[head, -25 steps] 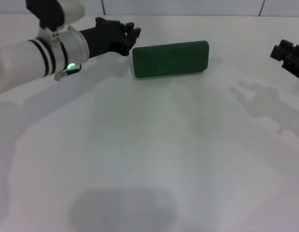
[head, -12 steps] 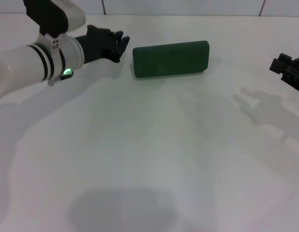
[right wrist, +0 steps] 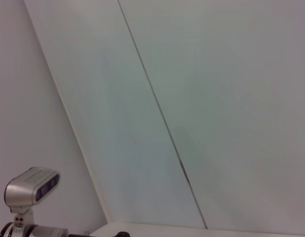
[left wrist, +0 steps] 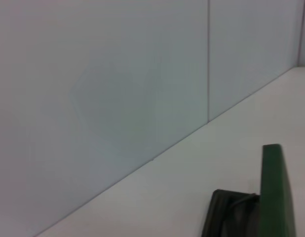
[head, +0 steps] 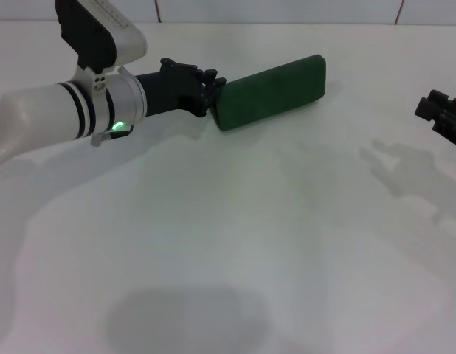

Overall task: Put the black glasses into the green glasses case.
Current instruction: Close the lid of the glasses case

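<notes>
The green glasses case (head: 271, 91) stands open on the white table (head: 235, 221) at the back, skewed, with its left end nearer the front than its right end. My left gripper (head: 211, 90) touches that left end. In the left wrist view the green glasses case (left wrist: 276, 192) shows edge-on, with the case's black inside right beside it. The black glasses are out of view. My right gripper (head: 443, 116) hangs at the far right edge, well away from the case.
A pale tiled wall (left wrist: 118, 84) rises behind the table's back edge. The right wrist view shows only the wall and a silver camera head (right wrist: 31, 185).
My left gripper drew back to the left, then came forward against the case's left end. The case has turned, its left end now nearer the front. The right gripper barely moved.
</notes>
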